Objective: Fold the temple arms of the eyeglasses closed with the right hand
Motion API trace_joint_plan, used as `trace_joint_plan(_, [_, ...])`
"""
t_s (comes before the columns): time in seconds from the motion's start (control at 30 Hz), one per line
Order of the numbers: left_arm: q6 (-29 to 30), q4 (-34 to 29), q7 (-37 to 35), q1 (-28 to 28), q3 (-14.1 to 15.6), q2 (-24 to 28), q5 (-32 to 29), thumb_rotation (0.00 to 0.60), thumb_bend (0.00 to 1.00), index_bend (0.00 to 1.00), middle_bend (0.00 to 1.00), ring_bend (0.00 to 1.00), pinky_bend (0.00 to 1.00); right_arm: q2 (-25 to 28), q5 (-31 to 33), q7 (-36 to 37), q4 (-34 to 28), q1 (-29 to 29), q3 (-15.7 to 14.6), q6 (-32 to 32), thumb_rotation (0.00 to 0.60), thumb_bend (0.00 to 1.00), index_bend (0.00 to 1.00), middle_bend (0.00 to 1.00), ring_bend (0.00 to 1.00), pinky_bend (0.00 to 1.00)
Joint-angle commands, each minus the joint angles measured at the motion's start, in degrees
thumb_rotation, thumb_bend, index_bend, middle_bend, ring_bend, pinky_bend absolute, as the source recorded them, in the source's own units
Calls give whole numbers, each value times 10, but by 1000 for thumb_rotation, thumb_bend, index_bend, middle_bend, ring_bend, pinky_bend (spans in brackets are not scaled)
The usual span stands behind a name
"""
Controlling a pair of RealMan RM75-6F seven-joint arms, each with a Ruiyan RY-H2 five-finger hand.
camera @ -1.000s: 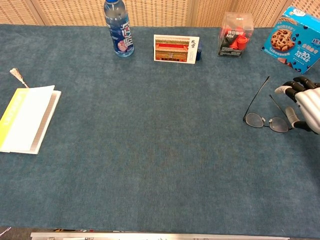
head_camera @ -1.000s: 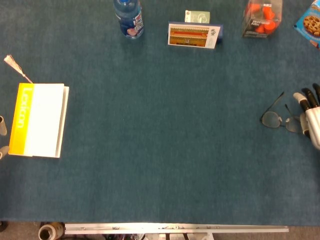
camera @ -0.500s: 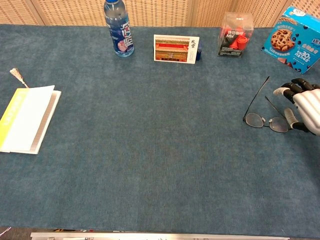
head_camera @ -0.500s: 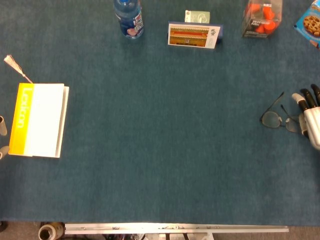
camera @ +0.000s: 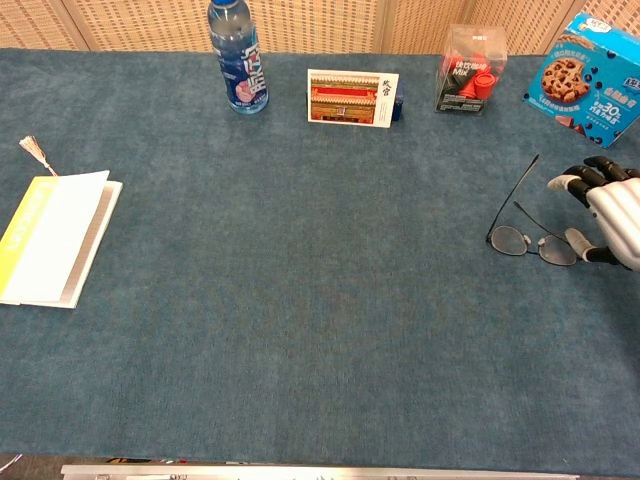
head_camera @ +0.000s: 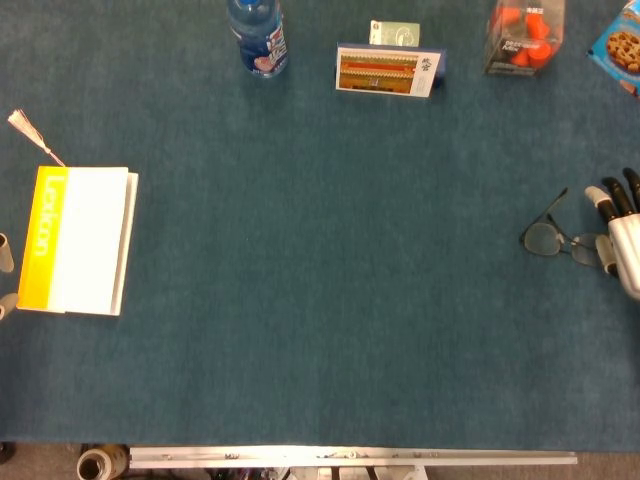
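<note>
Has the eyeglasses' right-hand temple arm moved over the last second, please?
Yes. That temple arm has swung left, toward the other temple; the lenses stay put on the table.

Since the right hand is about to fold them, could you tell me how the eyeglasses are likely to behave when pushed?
The eyeglasses look thin-wired, so probably light, but apt to fold rather than slide on the table. Their temple arms seem slender, likely bending easily. The right hand sits at one lens, which might steady them.

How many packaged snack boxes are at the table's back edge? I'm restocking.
2: a clear box with orange contents right of the postcard stand, and a blue cookie box at the far right corner, partly cut off by the frame.
</note>
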Motion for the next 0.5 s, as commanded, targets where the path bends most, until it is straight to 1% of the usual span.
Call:
trace_joint_plan(0.03, [-1,0,0,0,0,0,0,600,0,558,509,413,535,0,0,-1,1,0,0,0,600,290,272,236,123,303])
trace_joint_plan(0.17, [-2,-2,1,-1,0,1,-1,600,0,558,509,413,535,0,-1,-2,2,0,0,1,600,260,272,236,123,303])
trace_joint_plan(0.3, [-3,-2,2,-1,0,0,-2,600,0,558,509,413,535,-1,1,-6,5,-1,1,1,600,251,272,236,123,303])
trace_joint_plan(0.4, [-4,-1,3,-1,0,0,-2,600,0,558,509,413,535,0,0,-4,2,-1,2,4,600,260,272,236,122,303])
trace_joint_plan(0.5, [-5,-2,3,-1,0,1,-3,600,0,558,509,413,535,5,-7,5,-11,0,3,15,600,296,272,236,122,303])
